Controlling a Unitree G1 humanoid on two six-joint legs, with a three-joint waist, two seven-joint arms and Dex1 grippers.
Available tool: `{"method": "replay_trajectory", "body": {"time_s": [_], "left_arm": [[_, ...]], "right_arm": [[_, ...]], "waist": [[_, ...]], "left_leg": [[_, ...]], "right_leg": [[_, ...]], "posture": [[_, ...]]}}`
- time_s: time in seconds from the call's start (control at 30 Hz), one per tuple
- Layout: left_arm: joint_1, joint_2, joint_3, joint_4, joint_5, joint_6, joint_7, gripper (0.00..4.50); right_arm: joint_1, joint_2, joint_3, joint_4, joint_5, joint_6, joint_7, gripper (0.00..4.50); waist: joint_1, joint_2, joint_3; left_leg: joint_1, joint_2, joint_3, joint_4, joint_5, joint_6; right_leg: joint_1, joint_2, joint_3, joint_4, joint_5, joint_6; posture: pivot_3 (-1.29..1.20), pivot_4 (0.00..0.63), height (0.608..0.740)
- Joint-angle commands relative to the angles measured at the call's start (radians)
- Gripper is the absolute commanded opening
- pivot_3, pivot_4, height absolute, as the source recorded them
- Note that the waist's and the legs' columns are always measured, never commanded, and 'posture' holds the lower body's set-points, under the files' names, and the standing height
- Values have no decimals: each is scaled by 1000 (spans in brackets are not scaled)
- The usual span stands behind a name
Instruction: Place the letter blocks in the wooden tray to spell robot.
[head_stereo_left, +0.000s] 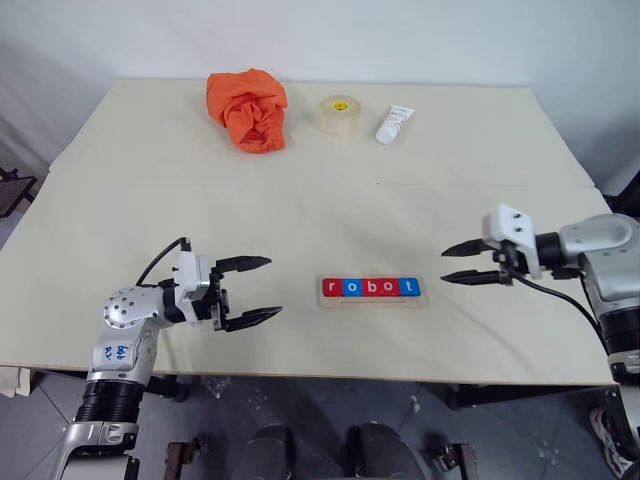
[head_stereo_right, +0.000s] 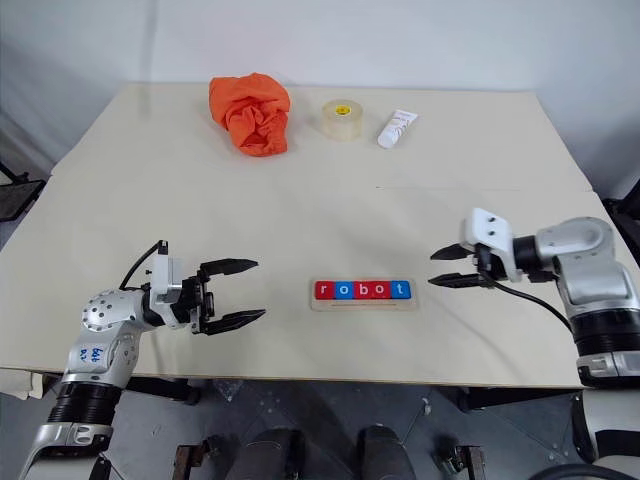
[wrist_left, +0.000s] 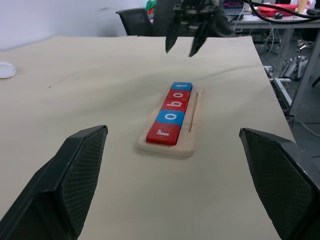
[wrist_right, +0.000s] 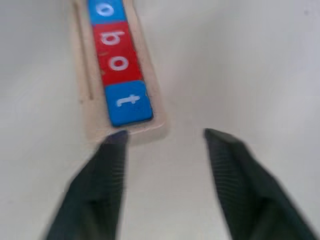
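The wooden tray (head_stereo_left: 373, 301) lies near the table's front edge, between my two arms. In its recess the letter blocks (head_stereo_left: 369, 288) sit in one row and read r, o, b, o, t: red, blue, red, red, blue. My left gripper (head_stereo_left: 256, 291) hovers open to the left of the tray, empty, with its fingers pointing at it. To the right of the tray my right gripper (head_stereo_left: 459, 262) is open and empty, a short way off the t block (wrist_right: 128, 102). In the left wrist view the tray (wrist_left: 187, 146) lies straight ahead between the fingers.
At the table's far side lie a crumpled orange cloth (head_stereo_left: 248, 108), a clear tape roll (head_stereo_left: 340, 116) and a small white tube (head_stereo_left: 394, 125). A faint seam crosses the table top (head_stereo_left: 150, 200). Chairs and desks stand beyond the table in the left wrist view.
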Motion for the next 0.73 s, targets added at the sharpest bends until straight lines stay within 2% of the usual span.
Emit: {"method": "replay_trajectory", "body": {"time_s": [0.03,0.1,0.13,0.27,0.43,0.73], "left_arm": [[12,10,59,-71,-54,54,52,4500],[24,12,89,-100,-59,83,104,4500],[35,18,99,-117,-56,100,126,4500],[85,42,137,-189,-98,168,142,4500],[142,67,162,-210,-107,156,106,4500],[116,91,175,-166,-130,139,15,4500]], "right_arm": [[15,-16,-79,70,86,-75,94,3652],[35,-29,-91,93,173,-74,115,4347],[37,-33,-91,107,188,-82,117,4460],[55,-65,-63,123,299,-87,117,4460],[68,-121,10,224,295,-205,117,4460],[25,-115,46,300,314,-252,117,4460]], "waist": [[-1,0,0],[-2,0,0],[-4,0,0],[-4,0,0],[1,0,0],[-2,1,0]], "left_leg": [[0,0,0,0,0,0],[0,0,0,0,0,0],[0,0,0,0,0,0],[1,1,1,0,0,0],[1,1,1,0,0,0],[1,1,1,0,0,0]], "right_leg": [[0,0,0,0,0,0],[0,0,0,0,0,0],[0,0,0,0,0,0],[0,0,0,1,0,0],[1,0,0,0,0,0],[1,-1,0,-1,0,0]], "posture": [[0,150,740],[0,150,740],[0,150,740],[0,150,740],[0,150,740],[0,150,740]]}}
